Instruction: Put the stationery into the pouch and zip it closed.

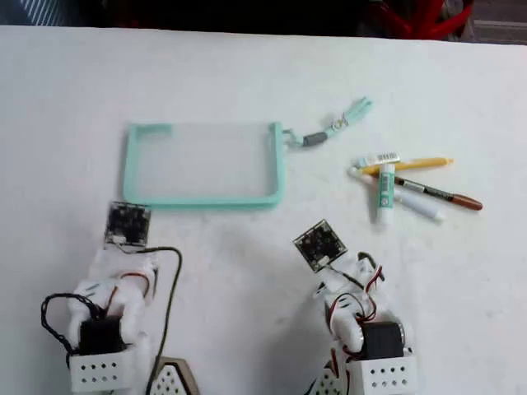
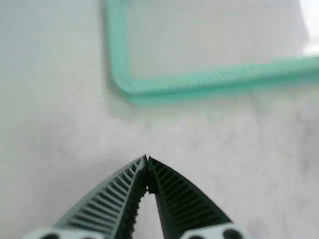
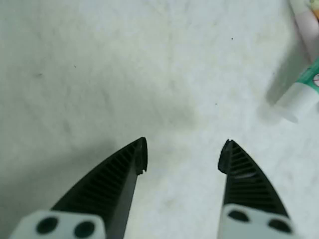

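I count on the table (image 1: 74,82) one pouch (image 1: 278,164), five pieces of stationery, which are one yellow pen (image 1: 416,164), one dark pen (image 1: 436,194) with a brown cap, one white pen (image 1: 420,206), one glue stick (image 1: 384,196) and one small white piece with a barcode, and two hands, the left hand (image 2: 147,160) and the right hand (image 3: 184,152).

You've got bare table (image 1: 321,197) between the pouch (image 1: 202,164) and the stationery pile (image 1: 410,188), a broad lane ahead of your right gripper (image 3: 182,149). The pens and glue stick (image 1: 384,193) lie crossed and touching. The zip strap (image 1: 328,132) trails off the pouch's far corner.
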You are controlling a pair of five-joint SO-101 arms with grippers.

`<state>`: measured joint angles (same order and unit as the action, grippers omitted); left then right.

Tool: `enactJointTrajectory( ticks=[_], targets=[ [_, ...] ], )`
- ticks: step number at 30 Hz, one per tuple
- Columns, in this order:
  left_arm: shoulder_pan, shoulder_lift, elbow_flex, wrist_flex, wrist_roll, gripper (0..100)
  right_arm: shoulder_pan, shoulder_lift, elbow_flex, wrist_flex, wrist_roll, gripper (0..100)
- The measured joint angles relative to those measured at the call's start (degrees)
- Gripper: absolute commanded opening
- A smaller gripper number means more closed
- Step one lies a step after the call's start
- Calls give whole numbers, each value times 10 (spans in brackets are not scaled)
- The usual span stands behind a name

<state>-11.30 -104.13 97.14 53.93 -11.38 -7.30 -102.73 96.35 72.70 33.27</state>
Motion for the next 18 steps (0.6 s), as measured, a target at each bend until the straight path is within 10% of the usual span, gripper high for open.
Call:
enactJointTrajectory(
  ticks=[8, 18],
  targets=[
    [105, -6, -169, -117, 6, 37, 0, 0, 0, -87, 0, 240],
    [120, 1, -39, -231, 39, 31, 0, 1, 0, -99, 0, 239]
  ],
)
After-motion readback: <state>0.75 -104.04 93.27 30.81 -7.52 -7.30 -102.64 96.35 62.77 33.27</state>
